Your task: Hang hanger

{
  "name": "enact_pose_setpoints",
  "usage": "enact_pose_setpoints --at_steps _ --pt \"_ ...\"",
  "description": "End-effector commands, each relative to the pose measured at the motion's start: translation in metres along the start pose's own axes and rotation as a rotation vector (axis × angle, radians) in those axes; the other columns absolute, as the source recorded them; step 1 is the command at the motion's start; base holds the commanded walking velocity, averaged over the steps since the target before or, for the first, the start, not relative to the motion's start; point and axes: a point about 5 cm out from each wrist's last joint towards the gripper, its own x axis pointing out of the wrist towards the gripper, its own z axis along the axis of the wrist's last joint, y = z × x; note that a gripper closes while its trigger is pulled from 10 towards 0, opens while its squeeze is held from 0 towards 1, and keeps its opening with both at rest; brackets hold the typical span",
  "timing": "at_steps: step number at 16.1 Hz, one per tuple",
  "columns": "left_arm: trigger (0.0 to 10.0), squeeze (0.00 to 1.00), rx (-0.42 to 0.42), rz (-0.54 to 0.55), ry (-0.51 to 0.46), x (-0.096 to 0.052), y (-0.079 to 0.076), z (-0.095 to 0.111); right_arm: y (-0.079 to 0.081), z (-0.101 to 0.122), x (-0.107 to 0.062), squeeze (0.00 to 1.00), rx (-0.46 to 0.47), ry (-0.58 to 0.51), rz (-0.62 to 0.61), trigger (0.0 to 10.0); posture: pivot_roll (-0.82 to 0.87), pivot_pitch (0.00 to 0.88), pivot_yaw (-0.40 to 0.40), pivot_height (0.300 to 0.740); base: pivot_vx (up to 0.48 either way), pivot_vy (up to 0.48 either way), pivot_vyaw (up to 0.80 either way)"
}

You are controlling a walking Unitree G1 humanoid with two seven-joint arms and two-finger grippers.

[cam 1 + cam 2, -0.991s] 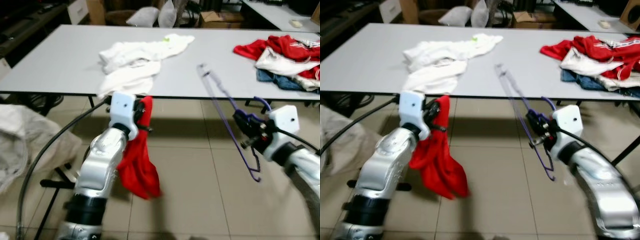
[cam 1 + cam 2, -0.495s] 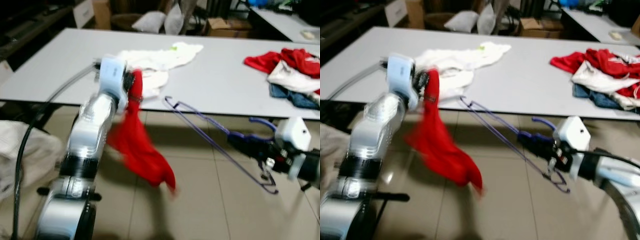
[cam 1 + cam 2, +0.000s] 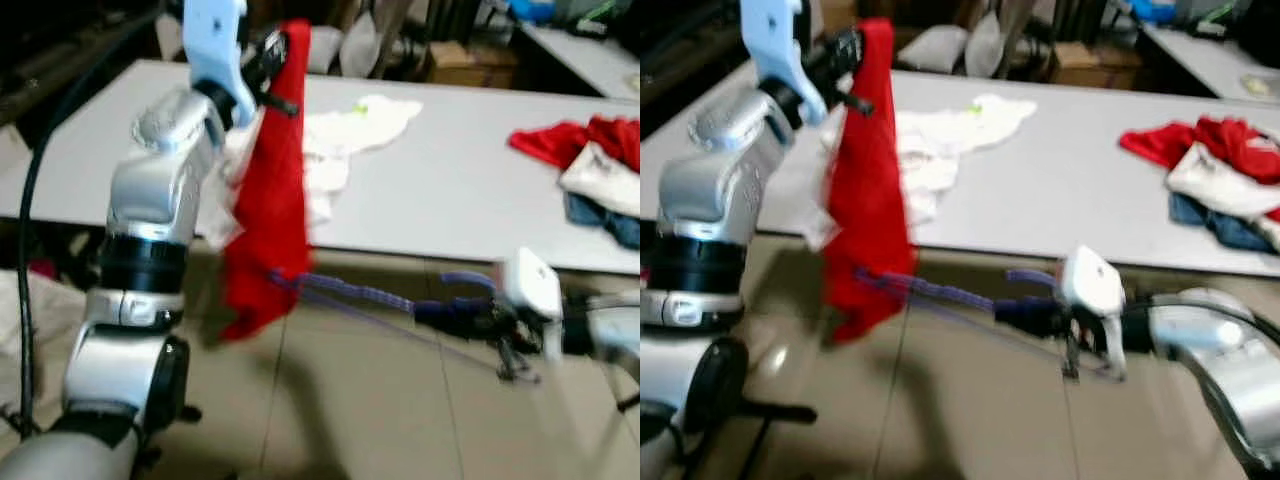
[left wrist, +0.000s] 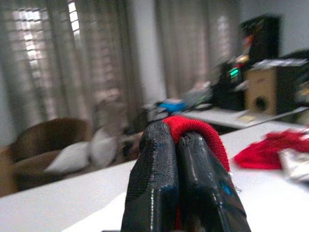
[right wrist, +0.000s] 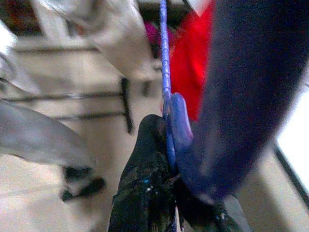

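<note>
My left gripper (image 3: pixel 272 62) is raised high over the table's near edge and shut on a red garment (image 3: pixel 268 215) that hangs straight down from it. In the left wrist view the red cloth (image 4: pixel 193 128) is pinched between the two black fingers. My right gripper (image 3: pixel 470 315) is low on the right, shut on a purple wire hanger (image 3: pixel 360 295) held roughly level. The hanger's far end reaches the lower part of the hanging garment. In the right wrist view the purple hanger (image 5: pixel 166 92) runs from the fingers toward the red cloth (image 5: pixel 193 63).
A long grey table (image 3: pixel 470 190) stands ahead with a white garment (image 3: pixel 345 135) on it and a heap of red, white and blue clothes (image 3: pixel 590 175) at the right. Tiled floor (image 3: pixel 330 420) lies below. Pale fabric (image 3: pixel 10 310) lies at the far left.
My left arm has lifted the red garment higher. My right gripper has swung the hanger flatter and leftward until its end meets the cloth. The camera has shifted too.
</note>
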Motion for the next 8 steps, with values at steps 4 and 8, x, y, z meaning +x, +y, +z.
enact_pose_setpoints --at_steps 4,8 --pt "10.0 0.0 0.008 -0.117 -0.158 -0.002 -0.019 0.057 -0.084 0.03 0.007 0.0 -0.147 -0.03 -0.424 10.0 0.04 0.0 -0.055 0.74 0.368 0.0 0.0" --pt "10.0 0.0 -0.011 -0.119 -0.22 -0.008 -0.018 0.082 -0.127 0.076 -0.003 0.0 -0.21 -0.144 -0.475 10.0 0.06 0.0 -0.096 0.74 0.368 0.0 0.0"
